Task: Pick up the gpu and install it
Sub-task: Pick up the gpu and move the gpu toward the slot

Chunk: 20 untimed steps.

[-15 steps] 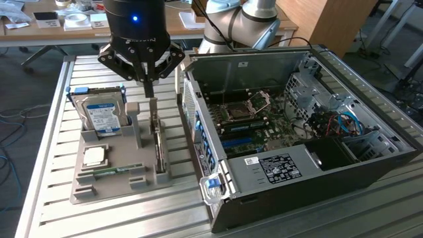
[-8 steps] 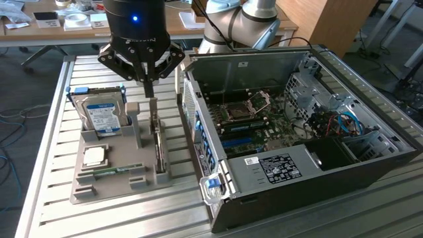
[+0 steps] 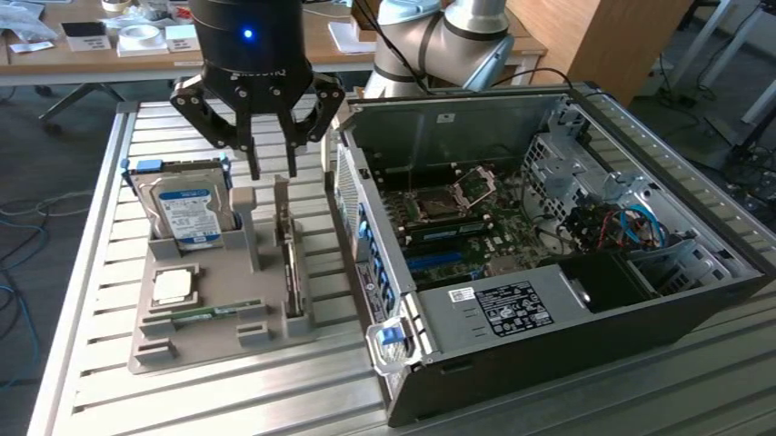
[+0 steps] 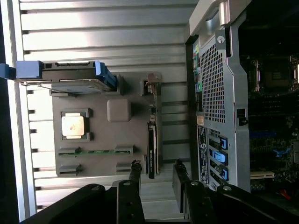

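The gpu (image 3: 289, 250) is a thin card standing on edge in a slot of the grey holder tray (image 3: 200, 341), beside the open computer case (image 3: 679, 300). My gripper (image 3: 273, 171) hangs well above the card, its black fingers apart and nothing between them. In the wrist view the gpu (image 4: 152, 140) runs lengthwise toward my gripper (image 4: 156, 169). One fingertip (image 4: 135, 167) is on each side of the card's line, clear of it. Inside the case the motherboard (image 3: 467, 222) lies exposed.
A silver hard drive (image 3: 182, 209) with a blue-white label stands in the tray next to the gpu. A processor chip (image 3: 174, 286) and a green memory stick (image 3: 213, 313) lie in front of it. The case wall (image 4: 217, 93) rises close beside the tray on the slatted metal table (image 3: 218, 400).
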Available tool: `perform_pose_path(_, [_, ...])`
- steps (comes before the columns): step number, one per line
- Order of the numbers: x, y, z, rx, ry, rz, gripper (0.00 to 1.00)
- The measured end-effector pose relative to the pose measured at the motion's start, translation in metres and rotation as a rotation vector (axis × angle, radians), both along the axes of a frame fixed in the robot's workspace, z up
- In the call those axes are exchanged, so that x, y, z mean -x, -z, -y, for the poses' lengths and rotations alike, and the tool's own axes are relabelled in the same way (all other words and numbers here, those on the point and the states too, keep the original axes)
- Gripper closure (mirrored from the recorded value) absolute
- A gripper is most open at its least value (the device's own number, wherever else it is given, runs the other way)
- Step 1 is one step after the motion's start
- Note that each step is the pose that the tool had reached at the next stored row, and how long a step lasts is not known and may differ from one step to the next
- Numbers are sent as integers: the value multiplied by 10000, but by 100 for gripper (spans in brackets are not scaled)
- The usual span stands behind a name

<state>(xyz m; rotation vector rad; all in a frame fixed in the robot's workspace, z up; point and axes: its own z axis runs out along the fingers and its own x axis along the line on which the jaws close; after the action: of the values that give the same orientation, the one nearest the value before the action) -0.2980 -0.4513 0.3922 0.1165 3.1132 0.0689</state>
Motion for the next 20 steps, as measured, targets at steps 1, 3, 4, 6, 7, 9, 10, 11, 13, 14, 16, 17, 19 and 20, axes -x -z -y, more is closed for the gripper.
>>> perform_pose_path(1, [0, 0, 0, 0, 0, 1, 59])
perform_pose_path(3, [0, 0, 0, 0, 0, 1, 59])
perform_pose_path(4, [0, 7, 0, -1, 0, 2, 59])
perform_pose_path(6, [0, 41, 0, 0, 0, 1, 59])
perform_pose_path(7, [0, 60, 0, 0, 0, 0, 59])
perform_pose_path(9, [0, 96, 0, 0, 0, 0, 59])
perform_pose_path(10, [0, 115, 0, 0, 0, 1, 59])
perform_pose_path(11, [0, 133, 0, -1, 0, 1, 59])
perform_pose_path(13, [0, 168, 0, 0, 0, 0, 59])
perform_pose_path(14, [0, 186, 0, 0, 0, 1, 59])
perform_pose_path(16, [0, 221, 0, 0, 0, 1, 59])
perform_pose_path(17, [0, 226, 0, 0, 0, 0, 59])
perform_pose_path(19, [0, 226, 0, 2, 0, -1, 59])
perform_pose_path(20, [0, 226, 0, 1, 0, -1, 59])
